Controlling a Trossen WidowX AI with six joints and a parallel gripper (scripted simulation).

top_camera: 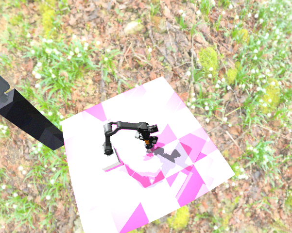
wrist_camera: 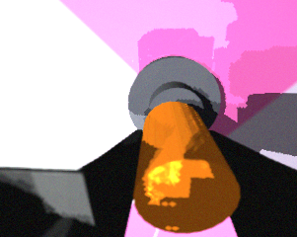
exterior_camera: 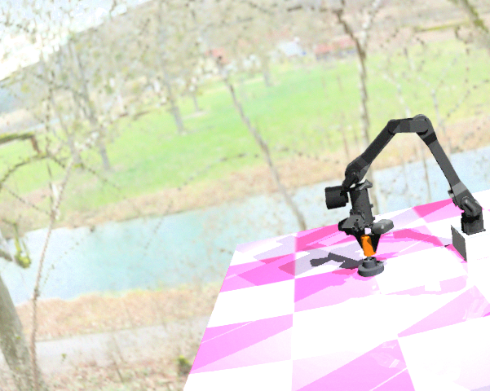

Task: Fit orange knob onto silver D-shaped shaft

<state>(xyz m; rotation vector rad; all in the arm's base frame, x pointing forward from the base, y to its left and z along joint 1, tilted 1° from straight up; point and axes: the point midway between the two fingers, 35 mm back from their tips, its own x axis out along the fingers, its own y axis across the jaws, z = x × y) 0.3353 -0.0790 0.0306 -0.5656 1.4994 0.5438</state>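
The orange knob [top_camera: 146,141] [exterior_camera: 367,246] [wrist_camera: 187,168] is upright, its lower end just above the middle of the round pedestal. My gripper [exterior_camera: 368,248] [wrist_camera: 174,136] points down and is shut on the knob, with a finger on either side of it. The round grey pedestal [exterior_camera: 370,270] [wrist_camera: 174,69] stands on the table under the knob. A small part of the shaft or the pedestal's raised centre shows below the knob in the exterior view. The shaft's flat side and the knob's hole are hidden.
The table [top_camera: 90,195] [exterior_camera: 337,332] has a white and pink pattern with shadows. The arm's base stands on a pale block [top_camera: 112,162] [exterior_camera: 459,243] at one side of the table. A large dark post [top_camera: 27,120] is beyond the table's left edge in the top view.
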